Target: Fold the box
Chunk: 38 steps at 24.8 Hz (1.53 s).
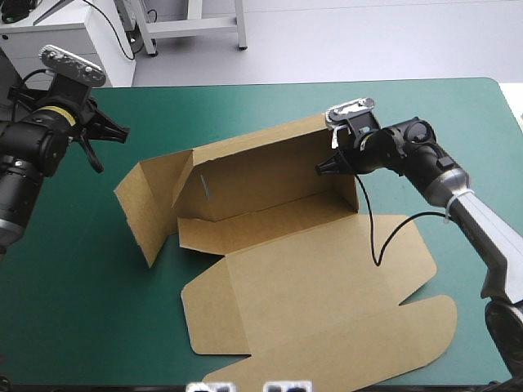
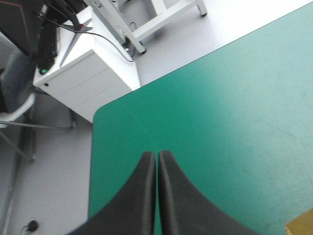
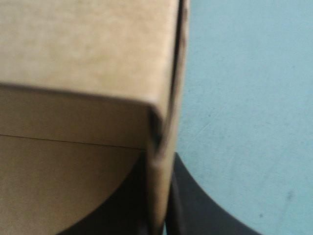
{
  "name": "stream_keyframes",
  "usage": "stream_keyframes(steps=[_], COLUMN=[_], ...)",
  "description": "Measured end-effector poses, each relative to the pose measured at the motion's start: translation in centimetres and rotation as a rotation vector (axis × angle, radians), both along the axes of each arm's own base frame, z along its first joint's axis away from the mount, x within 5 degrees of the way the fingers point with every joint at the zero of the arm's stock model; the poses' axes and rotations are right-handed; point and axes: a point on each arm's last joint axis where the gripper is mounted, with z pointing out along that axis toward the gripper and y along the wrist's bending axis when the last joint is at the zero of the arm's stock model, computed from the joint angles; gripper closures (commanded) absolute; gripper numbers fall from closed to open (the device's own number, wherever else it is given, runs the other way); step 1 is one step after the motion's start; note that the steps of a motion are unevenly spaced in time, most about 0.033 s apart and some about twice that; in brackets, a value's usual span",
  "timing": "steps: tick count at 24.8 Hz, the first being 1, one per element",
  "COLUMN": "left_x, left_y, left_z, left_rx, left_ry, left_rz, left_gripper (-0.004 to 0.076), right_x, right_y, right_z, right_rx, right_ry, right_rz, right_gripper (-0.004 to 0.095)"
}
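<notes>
The brown box [image 1: 310, 278] lies mid-table, its lid panel flat toward the near edge. Its long back wall [image 1: 270, 175] stands raised, and a side flap [image 1: 151, 204] stands up at the left end. My right gripper [image 1: 327, 169] is at the back wall's right end, shut on the box. In the right wrist view the board's edge [image 3: 164, 142] runs between my gripper [image 3: 159, 161]. My left gripper [image 1: 106, 139] hovers shut left of the box near the far left corner, holding nothing. In its own view the gripper [image 2: 157, 154] makes one arch, with a box corner [image 2: 301, 227] beside it.
The table's far left corner [image 2: 98, 110] lies ahead of the left gripper, with the floor beyond it. The teal-green cover [image 1: 73, 278] stretches left of the box. The box's front flaps reach close to the table's near edge [image 1: 368, 382].
</notes>
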Motion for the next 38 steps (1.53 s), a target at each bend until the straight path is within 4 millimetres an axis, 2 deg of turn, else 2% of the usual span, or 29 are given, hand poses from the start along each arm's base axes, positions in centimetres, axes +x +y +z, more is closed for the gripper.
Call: stream_keyframes(steps=[5,9,14,21,25,26,31,32,33,35,38], left_x=[-2.1,-3.8,-6.5,-10.8,-13.4,-14.5,-18.3,-19.2,-19.6,-20.5,-20.7], left_y=[1.2,1.0,0.9,1.0,1.1,1.1,1.2,1.2,1.2,1.2,1.2], left_z=[-0.3,-1.5,-4.0,-7.6,-9.3,-10.1,-12.3,-13.1,-13.3,-14.2,-14.6], left_rx=[-0.1,-0.158,-0.221,-0.294,-0.306,-0.308,-0.34,-0.342,-0.344,-0.345,-0.345], left_ry=[-0.029,-0.07,-0.125,-0.167,-0.188,-0.193,-0.249,-0.26,-0.268,-0.283,-0.279], left_rz=[-0.057,-0.082,-0.074,-0.053,-0.051,-0.051,-0.056,-0.058,-0.06,-0.063,-0.064], left_gripper=[0.0732,0.0732,0.0732,0.0732,0.0732,0.0732,0.0732,0.0732,0.0732,0.0732,0.0732], right_x=[1.8,4.0,7.1,10.7,12.9,13.5,13.2,12.6,12.2,10.1,9.5], right_y=[-1.3,-2.7,-4.1,-3.9,-3.4,-3.3,-3.4,-3.6,-3.6,-4.1,-4.1], right_z=[2.0,1.8,-0.4,-3.0,-5.7,-7.3,-7.4,-7.4,-7.4,-7.3,-7.2], right_rx=[-0.044,-0.071,-0.091,-0.076,-0.062,-0.068,-0.053,-0.052,-0.053,-0.071,-0.085], right_ry=[0.054,0.139,0.262,0.247,0.207,0.234,0.228,0.23,0.237,0.277,0.285], right_rz=[-0.045,-0.089,-0.116,-0.102,-0.097,-0.095,-0.093,-0.094,-0.094,-0.091,-0.077], right_gripper=[0.0926,0.0926,0.0926,0.0926,0.0926,0.0926,0.0926,0.0926,0.0926,0.0926,0.0905])
